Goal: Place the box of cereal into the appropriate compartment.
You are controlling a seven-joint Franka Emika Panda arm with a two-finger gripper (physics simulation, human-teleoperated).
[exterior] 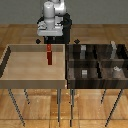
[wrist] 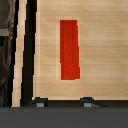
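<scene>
One box of cereal [exterior: 49, 54] stands in one light bin [exterior: 20, 75]

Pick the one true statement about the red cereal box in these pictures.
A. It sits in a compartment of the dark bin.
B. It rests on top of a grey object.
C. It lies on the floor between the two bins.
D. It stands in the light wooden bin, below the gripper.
D: the box of cereal stands upright on the light wooden bin floor, with the gripper above it and nothing between the jaws in the wrist view.

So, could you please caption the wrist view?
Open fingers hover over the red cereal box in the light wooden bin.
</scene>
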